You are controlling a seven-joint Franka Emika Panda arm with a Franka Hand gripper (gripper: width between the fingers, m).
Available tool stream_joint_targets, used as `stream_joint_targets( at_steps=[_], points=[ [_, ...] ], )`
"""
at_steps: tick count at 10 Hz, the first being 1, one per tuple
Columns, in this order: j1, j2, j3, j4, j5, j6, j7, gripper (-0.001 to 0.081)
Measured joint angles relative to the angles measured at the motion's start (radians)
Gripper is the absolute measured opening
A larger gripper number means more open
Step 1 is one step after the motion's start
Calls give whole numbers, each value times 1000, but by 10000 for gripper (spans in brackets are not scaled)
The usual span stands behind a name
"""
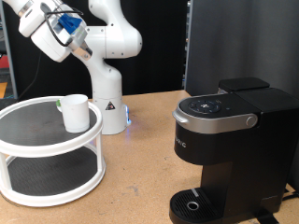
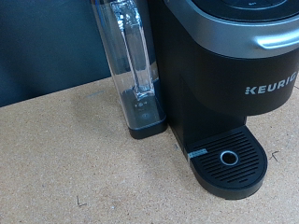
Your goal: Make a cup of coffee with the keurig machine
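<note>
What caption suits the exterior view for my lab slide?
Gripper raised, holding nothing visible, above the cup on a white two-tier stand; keurig machine closed.

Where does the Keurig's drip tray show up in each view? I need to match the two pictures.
Exterior view: drip tray at bottom centre, under the keurig machine.
Wrist view: drip tray lower right, below the KEURIG lettering.
Shared landmark: the silver-grey lid handle.

Keurig machine (image 1: 227, 149), stand (image 1: 49, 149) on table (image 1: 140, 177)
</note>
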Motion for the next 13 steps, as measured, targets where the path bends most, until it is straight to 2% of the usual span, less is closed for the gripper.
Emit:
stream_joint_targets(
  at_steps=[2, 4, 7, 10, 13],
  points=[
    [-1, 4, 1, -1, 0, 3, 17, 2],
    [-19, -4, -14, -17, 4, 14, 13, 2],
    [-70, -30, -81, -36, -31, -27, -56, 2],
    [-116, -54, -147, -35, -97, -99, -129, 2],
    [-132, -61, -195, -15, -109, -155, -156, 2]
  ],
)
